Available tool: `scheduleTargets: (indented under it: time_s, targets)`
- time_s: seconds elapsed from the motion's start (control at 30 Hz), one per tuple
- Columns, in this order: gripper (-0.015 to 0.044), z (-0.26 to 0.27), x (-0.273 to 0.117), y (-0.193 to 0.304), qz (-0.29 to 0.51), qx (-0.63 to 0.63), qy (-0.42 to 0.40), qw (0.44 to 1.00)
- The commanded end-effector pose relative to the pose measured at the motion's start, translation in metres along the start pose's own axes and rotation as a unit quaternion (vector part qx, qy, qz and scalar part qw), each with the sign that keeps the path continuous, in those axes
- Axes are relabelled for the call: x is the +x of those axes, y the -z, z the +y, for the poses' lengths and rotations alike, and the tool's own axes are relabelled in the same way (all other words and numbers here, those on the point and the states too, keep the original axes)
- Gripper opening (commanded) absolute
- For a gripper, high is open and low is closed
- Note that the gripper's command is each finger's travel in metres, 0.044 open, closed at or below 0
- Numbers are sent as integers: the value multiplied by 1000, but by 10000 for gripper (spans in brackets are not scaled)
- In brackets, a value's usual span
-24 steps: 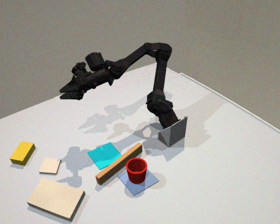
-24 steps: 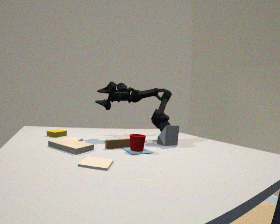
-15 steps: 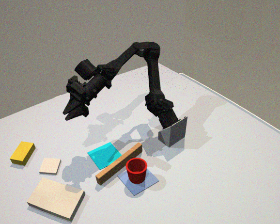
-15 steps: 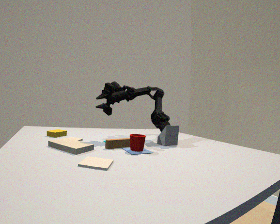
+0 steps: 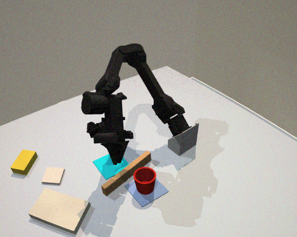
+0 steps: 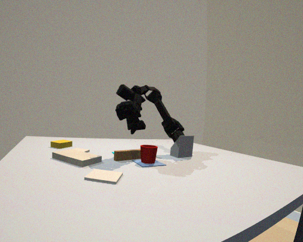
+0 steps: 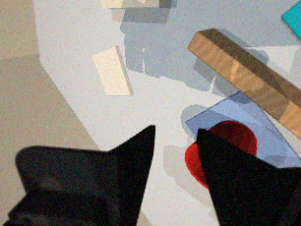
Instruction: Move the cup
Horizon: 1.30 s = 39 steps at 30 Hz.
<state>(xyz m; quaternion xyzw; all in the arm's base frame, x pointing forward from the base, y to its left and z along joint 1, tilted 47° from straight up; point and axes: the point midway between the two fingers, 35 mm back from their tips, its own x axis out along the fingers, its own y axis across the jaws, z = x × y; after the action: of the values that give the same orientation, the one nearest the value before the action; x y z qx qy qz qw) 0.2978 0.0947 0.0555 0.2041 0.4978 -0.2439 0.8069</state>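
The bar (image 5: 126, 173) beside the cup (image 5: 144, 180) shows brown wood grain with a matt face. The cup looks like smooth red plastic, slightly glossy at the rim. The blue pad (image 5: 157, 193) under it is thin, flat and matt. The gripper (image 5: 116, 162) is matt black. The tabletop (image 5: 247, 166) is pale grey, smooth and dull.
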Motion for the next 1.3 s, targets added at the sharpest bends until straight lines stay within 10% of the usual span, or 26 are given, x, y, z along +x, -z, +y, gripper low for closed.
scheduleTargets:
  time_s: [0.0, 0.17, 1.27]
  targets:
    - [148, -27, 17, 63, -18, 22, 204, 978]
    - [148, -43, 15, 88, -96, 12, 305, 947]
    - [148, -58, 42, 86, -100, 11, 307, 946]
